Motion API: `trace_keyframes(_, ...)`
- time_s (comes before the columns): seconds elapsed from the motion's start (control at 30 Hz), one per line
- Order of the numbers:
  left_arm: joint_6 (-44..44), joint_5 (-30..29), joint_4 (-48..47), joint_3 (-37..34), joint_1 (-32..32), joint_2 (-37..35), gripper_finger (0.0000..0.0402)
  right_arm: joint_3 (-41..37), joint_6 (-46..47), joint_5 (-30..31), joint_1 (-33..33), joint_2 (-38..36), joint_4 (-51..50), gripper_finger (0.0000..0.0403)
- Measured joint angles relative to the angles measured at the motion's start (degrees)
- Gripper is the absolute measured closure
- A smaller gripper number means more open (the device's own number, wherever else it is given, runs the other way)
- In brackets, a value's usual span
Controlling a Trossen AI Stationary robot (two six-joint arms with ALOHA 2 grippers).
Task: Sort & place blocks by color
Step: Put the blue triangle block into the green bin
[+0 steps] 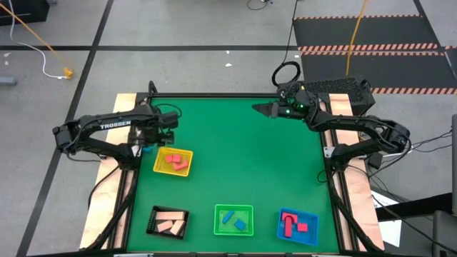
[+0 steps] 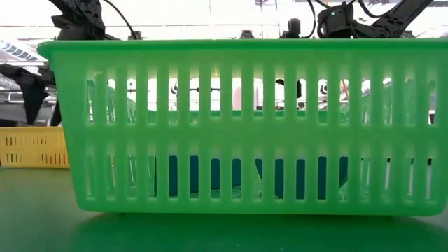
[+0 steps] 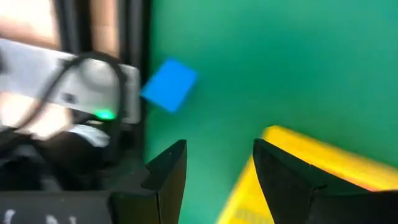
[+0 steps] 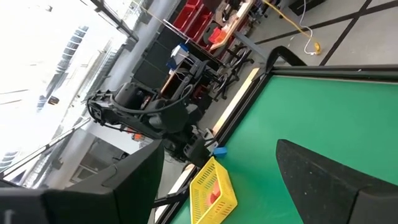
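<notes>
Reading "TROSSEN" on left arm (image 1: 114, 126) | left claw (image 3: 214, 168) wide, empty | blue block (image 3: 169, 84) beyond

The green tray (image 2: 238, 126) looks like slotted, slightly glossy plastic; the table (image 1: 243, 150) seems covered in matt green.

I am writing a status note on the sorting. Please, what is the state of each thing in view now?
Left gripper: open, empty, near the blue block.
Right gripper: open, empty, at the table's far side.
Blue block: loose on the mat, beside the yellow tray.
Yellow tray: holds red and pink blocks.
Black tray: holds pale blocks.
Green tray: holds blue blocks.
Blue tray: holds red blocks.
</notes>
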Motion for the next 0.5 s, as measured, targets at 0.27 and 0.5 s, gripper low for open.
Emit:
trace_keyframes(0.27, -17.82, -5.00, 7.87, 0.00, -2.99, -0.01, 0.0215, 0.00, -7.46, 0.02, -3.84, 0.02, 0.15, 0.0101)
trace_keyframes(0.5, -35.99, -10.95, 6.36, 0.00, -7.56, 0.28, 0.0215, 0.00, -11.90, 0.04, -8.75, 0.02, 0.15, 0.0101)
